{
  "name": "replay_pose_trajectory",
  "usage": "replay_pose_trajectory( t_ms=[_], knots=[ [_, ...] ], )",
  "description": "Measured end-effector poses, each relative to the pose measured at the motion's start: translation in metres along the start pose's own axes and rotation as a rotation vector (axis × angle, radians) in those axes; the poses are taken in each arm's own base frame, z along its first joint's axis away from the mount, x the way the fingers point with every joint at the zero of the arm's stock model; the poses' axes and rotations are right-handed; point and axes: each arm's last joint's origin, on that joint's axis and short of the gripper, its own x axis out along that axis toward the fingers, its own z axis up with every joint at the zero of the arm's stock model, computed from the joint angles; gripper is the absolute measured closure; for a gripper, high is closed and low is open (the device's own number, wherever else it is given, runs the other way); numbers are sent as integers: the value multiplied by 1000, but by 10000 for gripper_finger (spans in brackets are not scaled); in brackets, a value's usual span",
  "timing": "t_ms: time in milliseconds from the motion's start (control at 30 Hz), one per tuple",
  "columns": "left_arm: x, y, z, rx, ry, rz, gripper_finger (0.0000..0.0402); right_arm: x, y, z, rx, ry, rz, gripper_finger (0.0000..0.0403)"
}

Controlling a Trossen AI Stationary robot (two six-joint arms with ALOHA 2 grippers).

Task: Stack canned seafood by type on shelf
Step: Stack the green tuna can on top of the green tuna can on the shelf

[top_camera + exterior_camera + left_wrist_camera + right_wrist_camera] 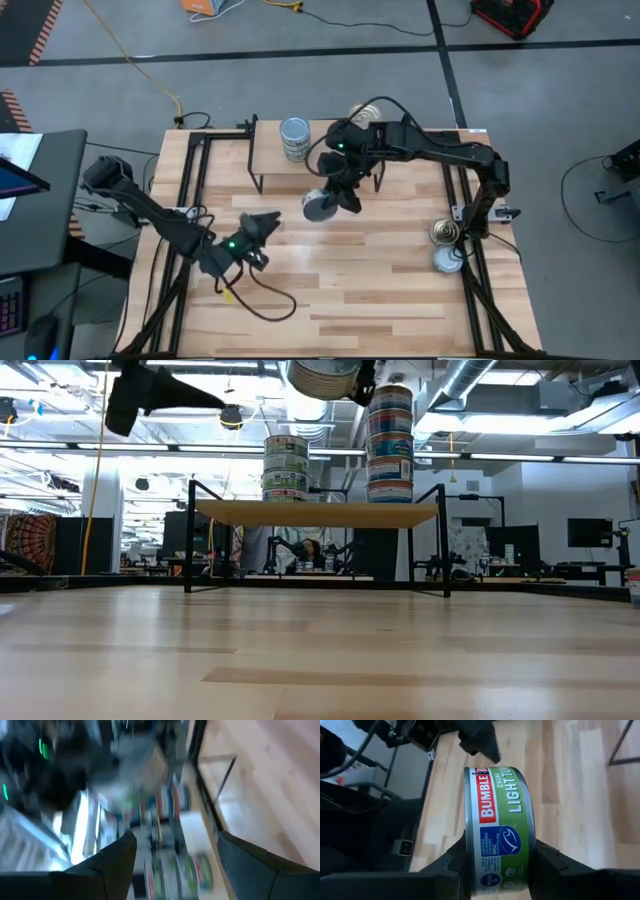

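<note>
The right gripper [330, 200] hangs in the air just in front of the shelf [268, 160], its two fingers [547, 857] pressed against the flat ends of a tin [499, 827] with a green label; in the low view this tin [322, 378] shows high up, above the shelf top and between the two stacks. The shelf [315, 513] is a small platform with a light wood top and thin black legs, standing at the far middle of the table [380, 280]. Two stacks of tins stand on it: one with green and white labels [285, 468], and a taller one with blue and red labels [390, 445] to the right of it in the low view. From above, the first stack [294, 138] shows clearly, while the second [368, 112] is partly covered by the right arm. Two more tins [446, 247] lie on the table near the right arm's base, close together. The left gripper [262, 227] hovers above the table's left half, well apart from the shelf, with its fingers [117, 857] spread wide and nothing between them
</note>
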Motion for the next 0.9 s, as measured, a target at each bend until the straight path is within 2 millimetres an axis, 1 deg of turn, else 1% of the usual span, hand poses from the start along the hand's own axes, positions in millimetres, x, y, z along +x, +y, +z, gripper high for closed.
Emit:
replay_pose_trajectory(
  t_ms=[100,233,333,433,533,633,733,900],
  knots=[
    [6,4,8,65,-63,5,137,2,3,0,30,4,26,243],
    [13,13,18,44,-97,41,138,5,8,-1,44,18,40,240],
    [15,22,25,58,-176,103,148,5,9,-2,65,26,75,244],
    [18,27,29,148,-256,183,158,2,7,-5,113,60,115,246],
    [24,27,29,271,-301,214,163,2,8,-8,133,85,164,240],
    [34,24,25,341,-298,203,163,3,14,-8,145,101,249,237],
    [43,21,22,421,-310,190,160,5,20,-9,161,115,308,241],
    [49,24,21,444,-397,238,159,8,25,-9,208,134,321,244]
  ],
)
